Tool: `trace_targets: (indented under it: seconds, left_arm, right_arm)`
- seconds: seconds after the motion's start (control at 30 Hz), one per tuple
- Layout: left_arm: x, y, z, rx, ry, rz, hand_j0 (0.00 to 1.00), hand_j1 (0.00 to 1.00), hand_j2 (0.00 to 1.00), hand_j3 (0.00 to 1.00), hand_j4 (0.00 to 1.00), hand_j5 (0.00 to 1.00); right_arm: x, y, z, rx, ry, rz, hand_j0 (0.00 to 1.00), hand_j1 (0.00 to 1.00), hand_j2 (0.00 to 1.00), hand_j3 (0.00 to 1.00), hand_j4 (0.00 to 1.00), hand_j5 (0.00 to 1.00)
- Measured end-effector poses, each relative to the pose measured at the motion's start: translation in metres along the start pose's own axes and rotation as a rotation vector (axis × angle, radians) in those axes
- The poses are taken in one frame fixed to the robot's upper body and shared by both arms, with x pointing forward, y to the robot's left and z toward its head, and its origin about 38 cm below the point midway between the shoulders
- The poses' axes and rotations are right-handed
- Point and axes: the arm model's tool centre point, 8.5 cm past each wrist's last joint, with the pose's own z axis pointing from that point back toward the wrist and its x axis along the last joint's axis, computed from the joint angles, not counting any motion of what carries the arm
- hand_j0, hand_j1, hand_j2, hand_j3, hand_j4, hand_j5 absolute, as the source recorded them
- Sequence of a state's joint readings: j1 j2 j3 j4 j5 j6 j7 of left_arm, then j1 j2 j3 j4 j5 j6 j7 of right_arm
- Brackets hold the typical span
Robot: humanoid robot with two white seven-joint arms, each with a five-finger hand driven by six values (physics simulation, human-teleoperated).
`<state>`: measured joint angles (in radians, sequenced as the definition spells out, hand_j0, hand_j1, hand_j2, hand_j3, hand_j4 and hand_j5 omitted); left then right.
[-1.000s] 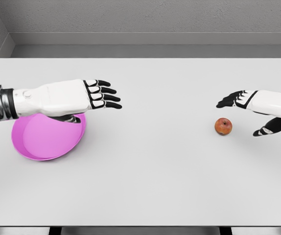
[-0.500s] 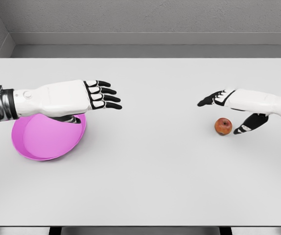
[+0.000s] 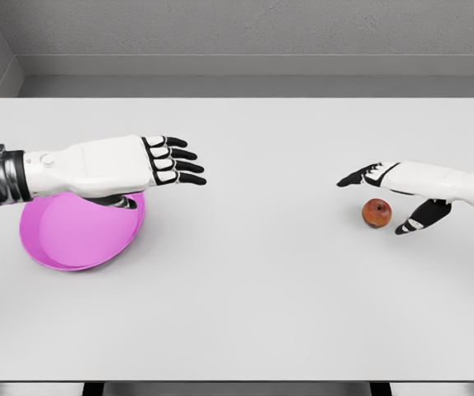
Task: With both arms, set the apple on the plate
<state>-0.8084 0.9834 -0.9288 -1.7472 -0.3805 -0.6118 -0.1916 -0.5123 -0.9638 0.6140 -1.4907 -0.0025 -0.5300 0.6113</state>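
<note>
Head view: one frame examined, items listed by size.
Tabletop (image 3: 253, 289): white surface carrying all listed items; it spans nearly the full width under both hands.
Left arm: white, enters from the left edge and lies roughly level, its forearm crossing above the far part of the plate.
Plate (image 3: 72, 235): pink, shallow, resting on the tabletop directly beneath the left wrist and palm; the near rim is clear of the arm, the far rim is hidden by it.
Left hand (image 3: 158, 163): palm down, black fingers extended straight and lightly spread, holding nothing; fingertips reach past the plate's edge toward the table's middle.
Right arm: white, enters from the right edge at mid-height.
Right hand (image 3: 394, 194): fingers extended above and beyond the apple, thumb lowered on its near right side; the grip is spread, not closed. Contact with the fruit cannot be confirmed.
Apple (image 3: 376, 213): red, on the tabletop between the right hand's fingers and thumb, well apart from the plate.
</note>
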Motion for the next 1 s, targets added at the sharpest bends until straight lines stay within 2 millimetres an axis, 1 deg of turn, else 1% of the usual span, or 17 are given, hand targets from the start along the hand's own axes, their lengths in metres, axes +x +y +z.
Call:
trace_targets:
  seconds: [0.2, 0.4, 0.6, 0.8, 1.0]
  left_arm:
    - [0.0, -0.001, 0.0, -0.001, -0.001, 0.002, 1.0, 1.0, 1.0, 1.0, 1.0, 1.0]
    - [0.0, -0.001, 0.0, 0.0, -0.001, 0.002, 1.0, 1.0, 1.0, 1.0, 1.0, 1.0]
    - [0.0, -0.001, 0.0, -0.001, -0.001, 0.002, 1.0, 1.0, 1.0, 1.0, 1.0, 1.0]
    - [0.0, -0.001, 0.0, -0.001, -0.001, 0.002, 1.0, 1.0, 1.0, 1.0, 1.0, 1.0]
    - [0.0, -0.001, 0.0, 0.0, -0.001, 0.002, 1.0, 1.0, 1.0, 1.0, 1.0, 1.0]
  right_arm:
    - [-0.009, 0.005, 0.0, -0.003, 0.014, -0.022, 1.0, 1.0, 1.0, 1.0, 1.0, 1.0]
    - [-0.018, 0.012, -0.003, -0.004, 0.015, -0.043, 1.0, 1.0, 1.0, 1.0, 1.0, 1.0]
    - [-0.025, 0.02, -0.01, 0.001, 0.021, -0.069, 1.0, 1.0, 1.0, 1.0, 1.0, 1.0]
    - [-0.036, 0.028, -0.011, 0.004, 0.035, -0.092, 1.0, 1.0, 1.0, 1.0, 1.0, 1.0]
    - [-0.042, 0.03, -0.011, 0.0, 0.047, -0.107, 1.0, 1.0, 1.0, 1.0, 1.0, 1.0]
